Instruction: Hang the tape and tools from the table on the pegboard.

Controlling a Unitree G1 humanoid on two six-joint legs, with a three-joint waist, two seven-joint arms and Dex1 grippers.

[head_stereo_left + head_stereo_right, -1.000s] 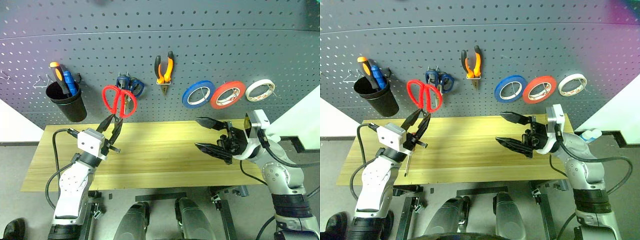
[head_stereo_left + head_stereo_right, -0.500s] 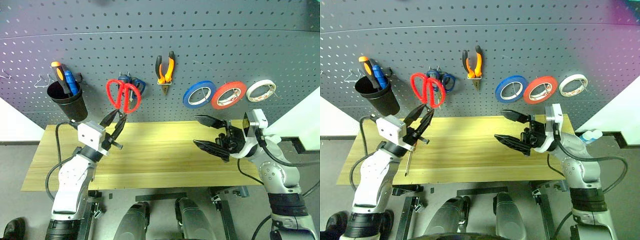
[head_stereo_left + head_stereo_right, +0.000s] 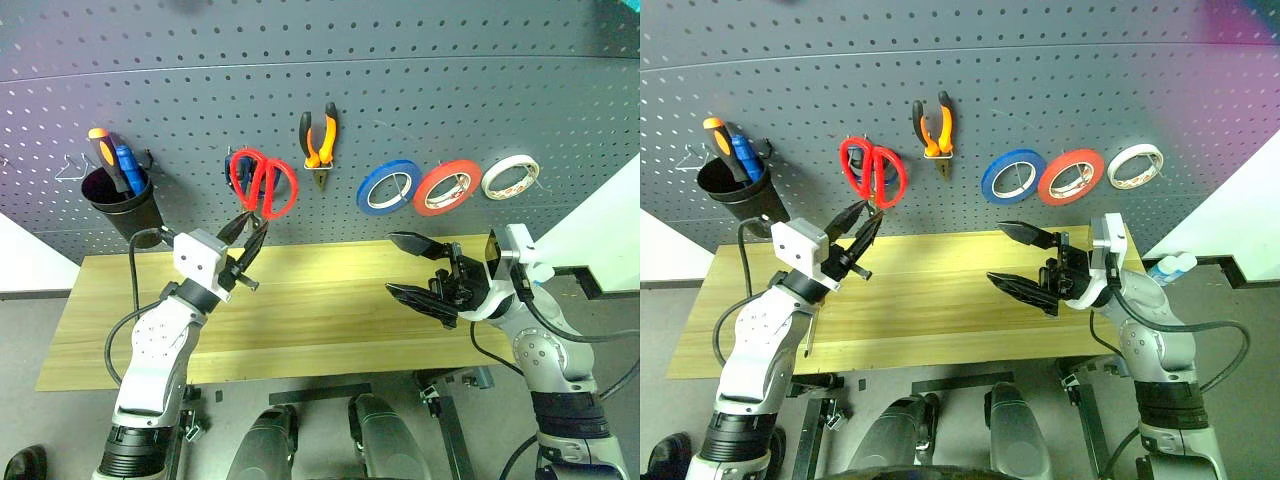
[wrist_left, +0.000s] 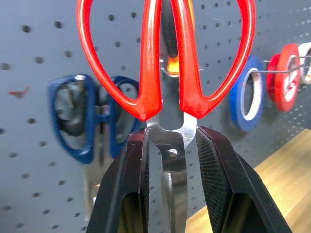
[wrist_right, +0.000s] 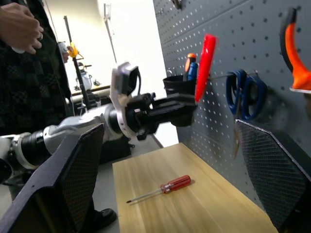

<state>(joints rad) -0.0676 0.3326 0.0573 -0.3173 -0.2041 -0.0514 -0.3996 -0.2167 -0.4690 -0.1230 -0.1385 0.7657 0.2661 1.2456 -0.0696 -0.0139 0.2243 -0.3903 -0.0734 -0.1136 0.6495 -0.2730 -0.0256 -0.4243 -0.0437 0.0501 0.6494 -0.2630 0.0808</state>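
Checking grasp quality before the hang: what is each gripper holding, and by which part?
The left gripper clamps the red-handled scissors at the pivot, just below the handles. The right gripper is open and holds nothing.

Screwdriver (image 5: 160,189) lies on the table (image 3: 320,310), below the pegboard (image 3: 400,90).

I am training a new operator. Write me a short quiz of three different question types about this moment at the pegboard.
1. True or false: the left tool is shut on the red-handled scissors, near the blue-handled scissors.
2. Which task item lies on the table? A) pliers B) red-handled screwdriver C) red-orange tape
3. Fill in: the right tool is ____ and holds nothing.

Key:
1. True.
2. B. The red-handled screwdriver lies flat on the wood; the pliers and the red-orange tape hang on the pegboard.
3. Open.
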